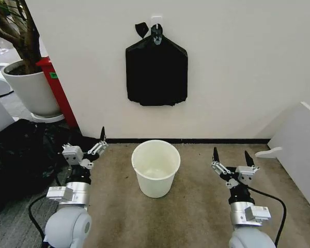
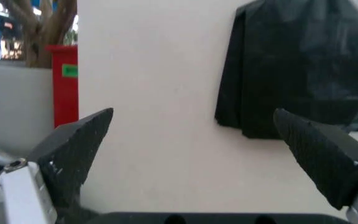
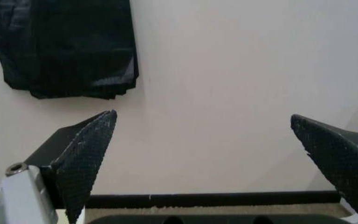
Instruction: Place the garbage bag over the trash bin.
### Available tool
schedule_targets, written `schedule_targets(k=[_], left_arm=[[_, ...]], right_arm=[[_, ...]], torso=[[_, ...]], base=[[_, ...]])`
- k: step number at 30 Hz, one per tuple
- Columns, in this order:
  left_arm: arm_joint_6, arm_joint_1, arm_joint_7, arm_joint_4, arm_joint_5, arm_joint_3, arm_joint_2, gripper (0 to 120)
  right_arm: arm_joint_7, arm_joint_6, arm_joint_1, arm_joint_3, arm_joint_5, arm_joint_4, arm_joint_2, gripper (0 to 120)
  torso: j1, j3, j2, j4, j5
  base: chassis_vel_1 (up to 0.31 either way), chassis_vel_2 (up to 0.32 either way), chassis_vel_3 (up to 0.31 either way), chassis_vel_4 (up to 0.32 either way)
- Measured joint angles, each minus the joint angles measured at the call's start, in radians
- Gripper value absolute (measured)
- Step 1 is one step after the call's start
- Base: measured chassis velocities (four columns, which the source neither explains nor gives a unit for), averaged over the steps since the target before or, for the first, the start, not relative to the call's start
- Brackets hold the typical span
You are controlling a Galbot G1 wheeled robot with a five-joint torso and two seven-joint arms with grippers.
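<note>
Cream-white and bare inside, the trash bin (image 1: 155,168) stands on the carpet by the wall, midway between both arms. No single garbage bag is in either claw yet; a flat bundle of black bags (image 1: 156,72) hangs from a wall hook (image 1: 156,25) straight above the bin. So this looks like the very start: the next move calls for reaching up to that bundle. Left gripper (image 1: 91,147) is raised, tilted toward the wall, wide open and holding nothing. Right gripper (image 1: 233,157) points toward the wall, equally wide and empty.
</note>
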Motion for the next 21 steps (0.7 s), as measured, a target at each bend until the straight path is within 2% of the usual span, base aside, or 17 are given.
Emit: schedule_targets(k=[2,7,10,16,17,18,21], left_arm=[[0.009,0.000,-0.002,-0.004,-0.008,0.000,0.000,100],[0.040,-0.001,-0.003,-0.055,-0.135,-0.017,0.022,100],[0.039,0.004,-0.010,-0.057,-0.136,-0.022,0.022,100],[0.042,0.051,-0.042,-0.085,-0.103,-0.018,0.008,100],[0.042,0.051,-0.042,-0.085,-0.103,-0.018,0.008,100],[0.031,0.062,-0.037,-0.096,-0.099,-0.019,0.009,100],[0.026,0.076,-0.044,-0.100,-0.078,-0.023,0.009,100]], right_arm=[[0.000,-0.002,0.003,-0.001,0.002,-0.002,-0.003,100],[-0.003,0.003,0.037,-0.020,0.020,0.000,-0.033,100],[-0.007,-0.006,0.064,-0.032,0.036,0.006,-0.040,100],[-0.069,-0.075,0.198,-0.052,0.289,0.005,-0.030,100],[-0.069,-0.075,0.198,-0.052,0.289,0.005,-0.030,100],[-0.087,-0.072,0.255,-0.073,0.376,-0.025,-0.034,100],[-0.122,-0.006,0.391,-0.132,0.484,-0.120,-0.050,100]], torso=[[0.000,0.000,0.000,0.0000,0.0000],[0.000,0.000,0.000,-0.0001,0.0001],[0.000,0.000,0.000,0.0000,0.0000],[0.000,0.000,0.000,-0.0001,-0.0001],[0.000,0.000,0.000,-0.0001,-0.0001],[0.000,0.000,0.000,-0.0003,-0.0003],[0.000,0.000,0.000,0.0000,0.0000]], base=[[0.000,0.000,0.000,0.000],[0.000,0.000,0.000,0.000],[0.000,0.000,0.000,0.000],[0.000,0.000,0.000,0.000],[0.000,0.000,0.000,0.000],[0.000,0.000,0.000,0.000],[0.000,0.000,0.000,0.000]])
